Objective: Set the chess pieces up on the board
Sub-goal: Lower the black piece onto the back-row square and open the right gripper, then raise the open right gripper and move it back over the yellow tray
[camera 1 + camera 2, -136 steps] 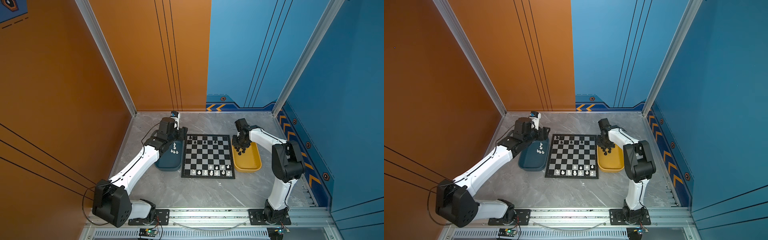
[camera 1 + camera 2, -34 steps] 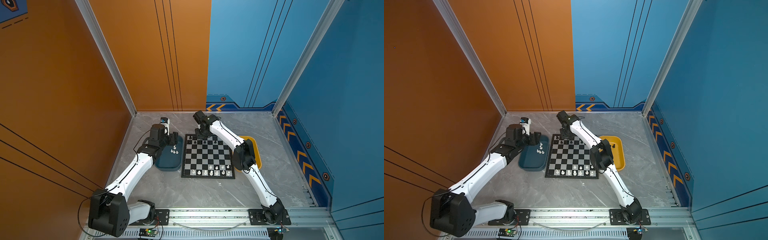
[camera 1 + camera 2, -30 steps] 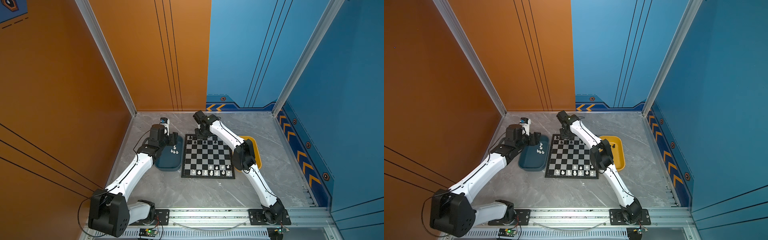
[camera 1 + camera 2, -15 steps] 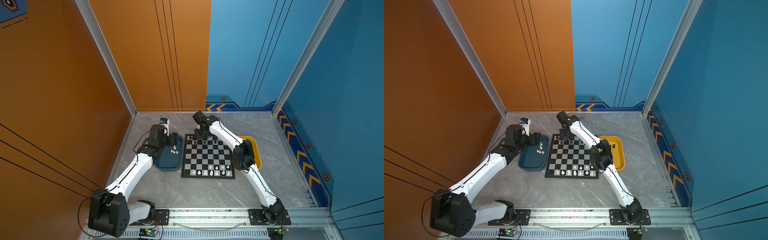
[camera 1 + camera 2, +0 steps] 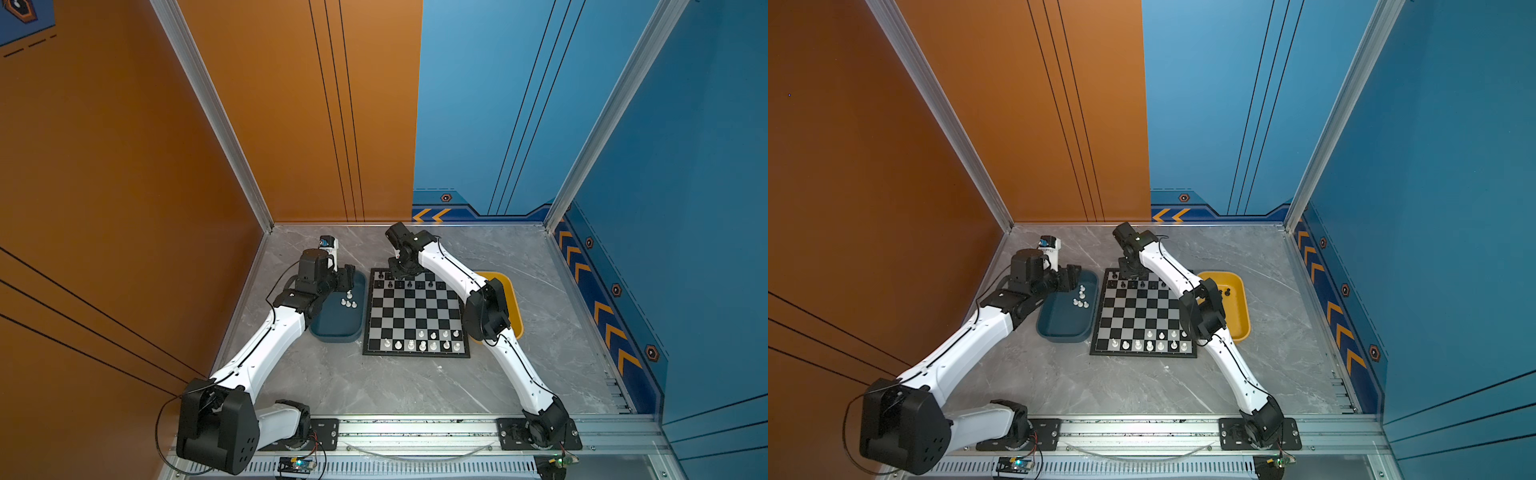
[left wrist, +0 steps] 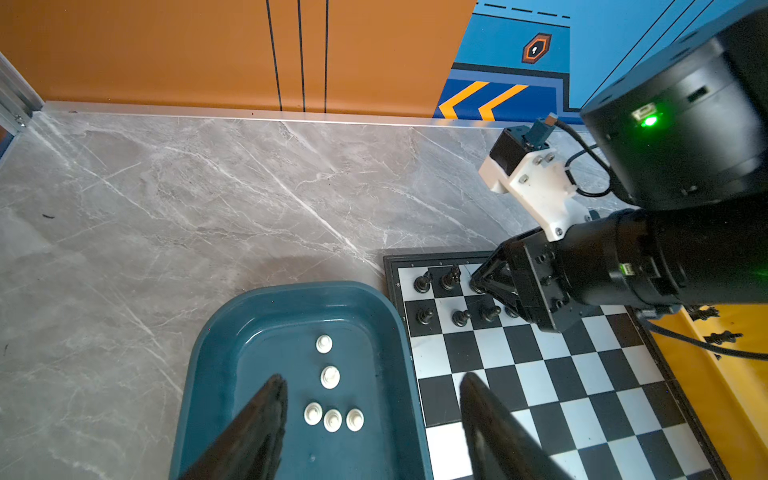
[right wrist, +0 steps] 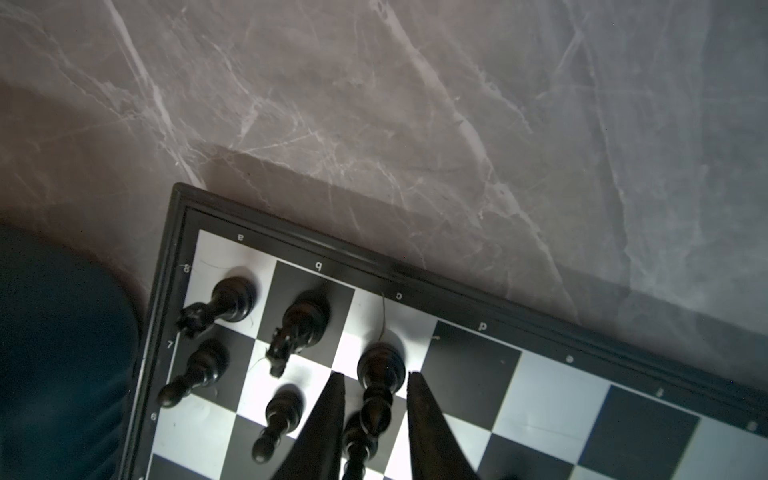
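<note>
Chess piece, black, standing on the board, back-row c square.
My right tool sits narrowly parted around it; next I lift straight clear. Left tool hovers wide over the blue tray.

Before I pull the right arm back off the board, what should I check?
1. Black piece upright on its white back-row square of the board: ok.
2. Right gripper jaws parted, a gap either side of that piece: ok.
3. Fingers clear of the knight and the pawn behind: cannot tell, both close.
4. Left gripper open, empty, at the dark blue tray: ok.
5. Five white pieces upright in that tray: ok.
6. Count of black pieces in the yellow tray: cannot tell, arm hides most.
</note>
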`<state>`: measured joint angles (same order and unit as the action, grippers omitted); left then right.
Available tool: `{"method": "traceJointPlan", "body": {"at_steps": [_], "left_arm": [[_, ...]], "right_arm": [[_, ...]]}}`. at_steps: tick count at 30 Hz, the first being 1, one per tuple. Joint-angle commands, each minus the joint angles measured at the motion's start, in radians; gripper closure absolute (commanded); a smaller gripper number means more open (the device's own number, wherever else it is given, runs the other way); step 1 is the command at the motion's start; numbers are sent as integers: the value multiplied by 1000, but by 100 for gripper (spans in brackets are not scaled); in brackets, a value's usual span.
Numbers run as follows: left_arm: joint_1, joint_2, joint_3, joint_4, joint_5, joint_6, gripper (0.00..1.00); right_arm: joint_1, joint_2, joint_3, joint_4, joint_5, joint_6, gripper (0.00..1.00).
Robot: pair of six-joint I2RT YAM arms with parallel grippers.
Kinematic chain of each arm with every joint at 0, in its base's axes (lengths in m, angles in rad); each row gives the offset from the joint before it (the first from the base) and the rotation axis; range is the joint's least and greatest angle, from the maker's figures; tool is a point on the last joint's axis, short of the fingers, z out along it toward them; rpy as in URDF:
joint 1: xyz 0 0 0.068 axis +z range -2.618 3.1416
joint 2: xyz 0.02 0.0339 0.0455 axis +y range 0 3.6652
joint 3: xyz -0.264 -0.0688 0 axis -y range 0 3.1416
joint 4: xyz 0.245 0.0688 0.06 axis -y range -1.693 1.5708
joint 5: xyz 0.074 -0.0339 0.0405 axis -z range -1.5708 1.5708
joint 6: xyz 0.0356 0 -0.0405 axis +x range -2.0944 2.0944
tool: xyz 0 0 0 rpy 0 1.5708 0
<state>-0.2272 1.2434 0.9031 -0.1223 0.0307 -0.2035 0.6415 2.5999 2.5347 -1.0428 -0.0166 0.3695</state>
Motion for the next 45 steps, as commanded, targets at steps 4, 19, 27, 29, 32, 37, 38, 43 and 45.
{"method": "traceJointPlan", "body": {"at_steps": [4, 19, 27, 29, 32, 37, 38, 43, 45], "left_arm": [[9, -27, -17, 13, 19, -5, 32], [9, -45, -25, 32, 41, -25, 33], [-1, -23, -18, 79, 83, -57, 33], [-6, -8, -8, 83, 94, -62, 33], [-21, 21, 12, 83, 101, -66, 33], [-54, 62, 48, 81, 100, -63, 34], [-60, 70, 58, 80, 98, -62, 34], [-88, 110, 105, 66, 93, -54, 34], [-99, 125, 120, 59, 89, -52, 34]], "right_arm": [[-8, -7, 22, 13, -44, 30, 65], [-54, -401, -242, 13, 168, -9, 53], [-132, -779, -698, 122, 247, -28, 58], [-169, -864, -827, 151, 248, -16, 60], [-233, -958, -971, 170, 245, 8, 65], [-319, -1058, -1159, 198, 232, 29, 67], [-334, -1071, -1193, 206, 229, 30, 67], [-399, -1080, -1301, 260, 192, 32, 65], [-422, -1063, -1319, 288, 167, 32, 63]]}}
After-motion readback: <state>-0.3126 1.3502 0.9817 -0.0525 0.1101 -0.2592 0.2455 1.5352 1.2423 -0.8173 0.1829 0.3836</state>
